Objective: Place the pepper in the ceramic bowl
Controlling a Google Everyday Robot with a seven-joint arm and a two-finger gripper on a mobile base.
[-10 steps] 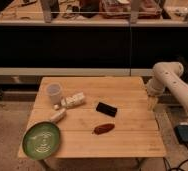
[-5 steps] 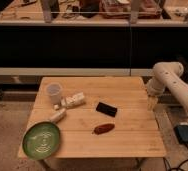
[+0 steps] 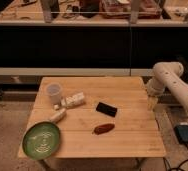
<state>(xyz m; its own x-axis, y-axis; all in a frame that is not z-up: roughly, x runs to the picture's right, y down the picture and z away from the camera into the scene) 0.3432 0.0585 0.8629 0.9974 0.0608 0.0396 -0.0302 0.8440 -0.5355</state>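
The pepper (image 3: pixel 103 128), a small dark reddish-brown pod, lies on the wooden table (image 3: pixel 132 142) a little right of its middle, toward the front. The ceramic bowl (image 3: pixel 41 139), green with pale rings, sits at the table's front left corner, overhanging the edge a little. My gripper (image 3: pixel 152 103) hangs from the white arm (image 3: pixel 174 82) at the table's right edge, well right of the pepper and farther back.
A flat black slab (image 3: pixel 106 109) lies just behind the pepper. A white cup (image 3: pixel 54 93) stands at the back left, with small white pieces (image 3: pixel 73 100) and a pale stick (image 3: pixel 57 116) beside it. A dark box (image 3: pixel 186 133) sits on the floor at right.
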